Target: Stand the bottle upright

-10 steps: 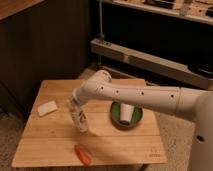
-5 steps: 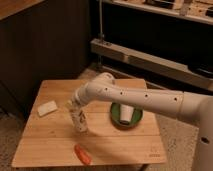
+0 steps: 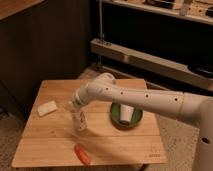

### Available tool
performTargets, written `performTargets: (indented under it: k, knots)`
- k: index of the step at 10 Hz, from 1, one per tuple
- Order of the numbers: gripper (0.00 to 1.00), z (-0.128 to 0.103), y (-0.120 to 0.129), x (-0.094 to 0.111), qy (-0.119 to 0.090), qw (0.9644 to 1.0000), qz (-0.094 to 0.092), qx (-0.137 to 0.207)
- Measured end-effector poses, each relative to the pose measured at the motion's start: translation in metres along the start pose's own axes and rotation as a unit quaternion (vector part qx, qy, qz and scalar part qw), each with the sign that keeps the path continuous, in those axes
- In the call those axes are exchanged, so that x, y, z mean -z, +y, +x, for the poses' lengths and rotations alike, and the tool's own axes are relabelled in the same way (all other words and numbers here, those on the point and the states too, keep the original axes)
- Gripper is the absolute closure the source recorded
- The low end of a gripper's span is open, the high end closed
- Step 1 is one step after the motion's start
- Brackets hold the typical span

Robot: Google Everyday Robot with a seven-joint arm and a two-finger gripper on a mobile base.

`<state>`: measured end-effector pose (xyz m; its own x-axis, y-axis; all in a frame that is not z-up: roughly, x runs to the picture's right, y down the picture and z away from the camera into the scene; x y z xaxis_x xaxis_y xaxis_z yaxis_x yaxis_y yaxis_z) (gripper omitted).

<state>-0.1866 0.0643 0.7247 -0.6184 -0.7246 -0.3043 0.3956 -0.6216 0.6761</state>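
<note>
One slim clear plastic bottle [image 3: 80, 121], white-labelled, stands nearly upright on the wooden table [image 3: 125, 145], between a flat white pad [image 3: 47, 107] and a green dish [image 3: 114, 118] holding a white paper cup [image 3: 126, 114]. An orange-red carrot-shaped object [image 3: 82, 154] lies nearby. The smooth white arm [image 3: 145, 97] reaches in from the right, its gripper [image 3: 75, 106] at the bottle's top; whether it grips cannot be told.

No readable text, jaws at bottle [image 3: 80, 120]

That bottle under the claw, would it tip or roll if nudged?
Likely tippy: the bottle is slim and tall, near upright under the claw over the table. It looks like clear plastic, so probably light. Its round body might roll if it falls.
</note>
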Motion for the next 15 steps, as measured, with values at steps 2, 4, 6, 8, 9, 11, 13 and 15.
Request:
performTargets:
  k: [2,4,6,8,9,11,13,15]
  knots:
    - [0.50,-0.001,0.000,0.000,-0.002,1.0000,0.001,-0.001]
    - [0.33,-0.001,0.000,0.002,-0.001,1.0000,-0.001,0.000]
    - [0.29,0.000,-0.001,0.004,-0.004,1.0000,0.003,-0.005]
    - [0.47,0.001,-0.003,0.002,-0.005,1.0000,0.007,-0.004]
    - [0.50,0.000,-0.002,0.003,-0.003,1.0000,0.005,-0.002]
    - [0.43,0.001,-0.002,0.006,0.000,1.0000,0.000,0.002]
    - [0.26,0.002,0.000,0.010,-0.003,1.0000,0.003,-0.003]
    - [0.20,0.002,-0.003,0.006,-0.004,1.0000,0.007,-0.001]
